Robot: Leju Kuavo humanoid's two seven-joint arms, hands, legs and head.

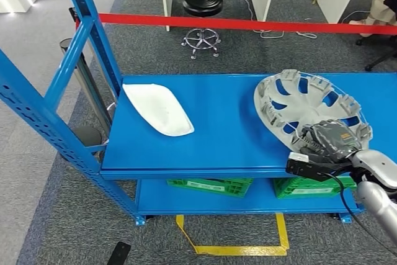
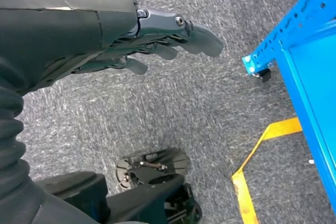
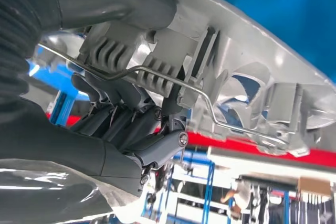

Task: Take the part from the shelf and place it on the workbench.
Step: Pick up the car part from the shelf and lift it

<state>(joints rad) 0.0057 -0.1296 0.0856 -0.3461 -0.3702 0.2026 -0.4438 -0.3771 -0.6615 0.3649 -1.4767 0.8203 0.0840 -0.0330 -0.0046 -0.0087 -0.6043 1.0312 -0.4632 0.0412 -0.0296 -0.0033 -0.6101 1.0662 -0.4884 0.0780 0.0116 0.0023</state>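
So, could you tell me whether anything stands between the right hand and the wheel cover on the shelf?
Nothing visible does: the right hand already grips the near rim of the grey wheel cover, its fingers curled under the edge.

A workshop or test floor: grey carpet around a blue steel shelf, yellow floor tape before it, red barrier tape and a stool behind.
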